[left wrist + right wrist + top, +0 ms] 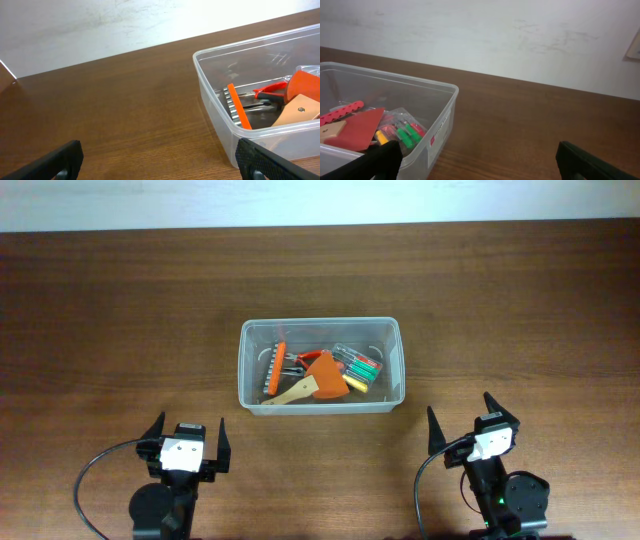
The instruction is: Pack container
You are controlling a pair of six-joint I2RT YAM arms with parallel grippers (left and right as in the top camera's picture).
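Left claw (190, 432) and right claw (463, 418) both spread wide, holding nothing, low in frame | container (320, 323) mid-frame on desk (110, 330), hand tools (325, 375) inside | likely light, slick thin plastic, walls may bow; best pinched at the stiffer rim.

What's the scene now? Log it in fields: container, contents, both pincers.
container: clear plastic bin, mid-table, upright, no lid on it
contents: orange strip of metal bits, red-handled pliers, orange scraper with wooden handle, clear packet of green, yellow and red pieces
left pincer: open, empty, apart from the container
right pincer: open, empty, apart from the container
table: brown wood
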